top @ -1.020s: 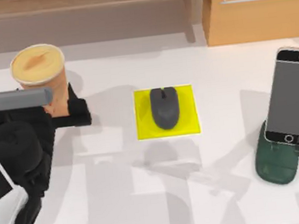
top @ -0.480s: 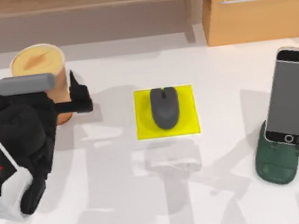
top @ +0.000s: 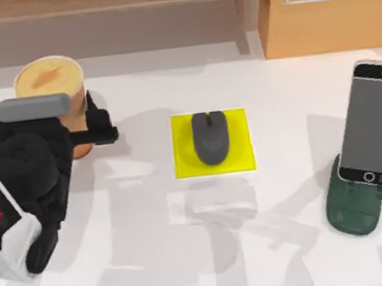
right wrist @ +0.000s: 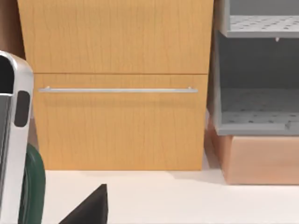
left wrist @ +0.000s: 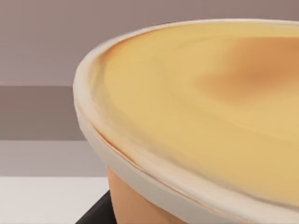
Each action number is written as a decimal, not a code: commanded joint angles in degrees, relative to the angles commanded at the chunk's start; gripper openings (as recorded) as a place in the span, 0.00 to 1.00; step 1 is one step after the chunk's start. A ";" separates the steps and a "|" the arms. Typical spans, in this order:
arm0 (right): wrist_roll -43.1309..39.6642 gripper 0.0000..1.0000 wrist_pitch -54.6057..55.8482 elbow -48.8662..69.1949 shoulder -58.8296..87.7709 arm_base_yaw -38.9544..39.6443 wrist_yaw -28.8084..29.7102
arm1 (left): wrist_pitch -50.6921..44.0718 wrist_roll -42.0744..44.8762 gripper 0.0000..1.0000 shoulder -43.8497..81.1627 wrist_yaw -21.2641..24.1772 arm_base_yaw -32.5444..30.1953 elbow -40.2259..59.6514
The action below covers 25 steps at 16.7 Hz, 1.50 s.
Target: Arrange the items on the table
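Observation:
The tall orange cup (top: 49, 82) with a pale yellow top stands at the back left of the table (top: 156, 257). My left gripper (top: 85, 131) is at the cup's side, hard up against its orange wall. The left wrist view looks closely at the cup's lid (left wrist: 201, 112). The dark grey mouse (top: 210, 138) lies on the yellow pad (top: 185, 166) in the middle. The smartphone (top: 375, 122) leans upright on the dark green stand (top: 352, 209) at the right. My right gripper (right wrist: 89, 209) hangs beside the phone's silver edge (right wrist: 14, 140).
A light wooden cabinet (top: 331, 9) with a metal handle (right wrist: 117, 90) stands behind the table at the back right. A low shelf (top: 101, 22) runs along the back left. Grey shelving (right wrist: 257, 70) is beside the cabinet.
My left arm has moved toward the back of the table, bringing its gripper up alongside the cup. The cup, mouse and phone have not moved.

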 joint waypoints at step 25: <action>0.00 1.00 0.00 0.00 0.00 0.00 0.00 | -2.82 0.11 0.00 -3.01 -0.05 -0.08 -0.20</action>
